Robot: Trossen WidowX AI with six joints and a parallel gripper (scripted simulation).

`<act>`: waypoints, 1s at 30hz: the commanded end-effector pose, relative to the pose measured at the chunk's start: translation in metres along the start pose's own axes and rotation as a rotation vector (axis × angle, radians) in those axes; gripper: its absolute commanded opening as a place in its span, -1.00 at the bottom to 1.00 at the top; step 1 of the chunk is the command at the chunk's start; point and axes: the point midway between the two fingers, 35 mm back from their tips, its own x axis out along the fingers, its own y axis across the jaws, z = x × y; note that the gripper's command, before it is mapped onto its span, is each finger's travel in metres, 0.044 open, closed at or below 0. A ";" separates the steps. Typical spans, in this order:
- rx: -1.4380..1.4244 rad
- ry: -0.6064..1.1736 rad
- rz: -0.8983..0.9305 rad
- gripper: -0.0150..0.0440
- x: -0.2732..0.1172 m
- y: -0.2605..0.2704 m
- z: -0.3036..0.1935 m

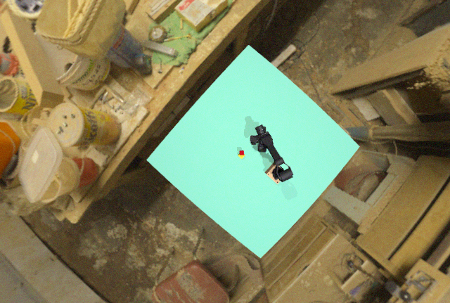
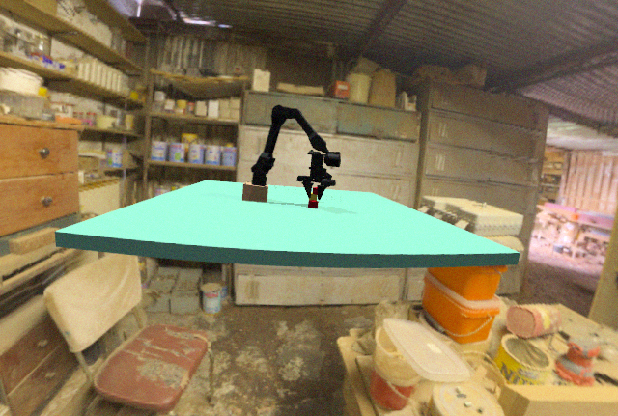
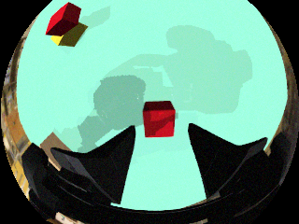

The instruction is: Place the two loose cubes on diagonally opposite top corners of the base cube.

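Overhead, the arm (image 1: 271, 147) reaches across the tabletop (image 1: 218, 190); a red cube (image 1: 241, 152) sits on the yellow base (image 1: 241, 156), left of the gripper (image 1: 259, 138). From the exterior view, the gripper (image 2: 315, 190) hangs low just above a cube (image 2: 313, 202), though which cube is under it cannot be told there. At the wrist, the fingers stand released and hold nothing, with the second red cube (image 3: 160, 119) on the tabletop between them; the capped base (image 3: 70, 36) lies far left. Likely step: picking up the second cube, which calls for descending and closing. Nothing blocks the way.
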 end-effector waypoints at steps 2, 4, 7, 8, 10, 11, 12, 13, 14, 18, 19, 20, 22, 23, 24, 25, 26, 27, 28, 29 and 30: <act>0.004 0.000 0.006 0.41 0.010 0.002 0.000; 0.004 0.000 0.006 0.41 0.013 0.002 0.000; 0.004 0.000 0.006 0.41 0.018 0.002 -0.001; 0.004 0.000 0.006 0.41 0.019 0.002 -0.001; 0.004 0.000 0.006 0.41 0.023 0.002 -0.001; 0.004 0.000 0.006 0.41 0.024 0.003 -0.001; 0.004 0.000 0.006 0.41 0.025 0.003 -0.001; 0.004 0.000 0.006 0.41 0.025 0.003 -0.001; 0.004 0.000 0.006 0.32 0.025 0.003 -0.001; 0.004 0.000 0.006 -0.04 0.025 0.003 -0.001; 0.004 0.000 0.006 -0.13 0.025 0.003 -0.001; 0.004 0.000 0.006 -0.14 0.025 0.003 -0.001; 0.004 0.000 0.006 -0.14 0.025 0.003 -0.001; 0.004 0.000 0.006 -0.14 0.025 0.003 -0.001; 0.004 0.000 0.006 -0.14 0.023 0.002 0.000; 0.004 0.000 0.006 -0.14 0.021 0.002 0.000; 0.004 0.000 0.006 -0.14 0.018 0.001 0.000; 0.004 0.000 0.006 -0.14 0.015 0.000 0.000; 0.004 0.000 0.006 -0.14 0.012 0.000 0.000; 0.004 0.000 0.006 -0.14 0.009 -0.001 0.001; 0.004 0.000 0.006 -0.14 0.006 -0.001 0.001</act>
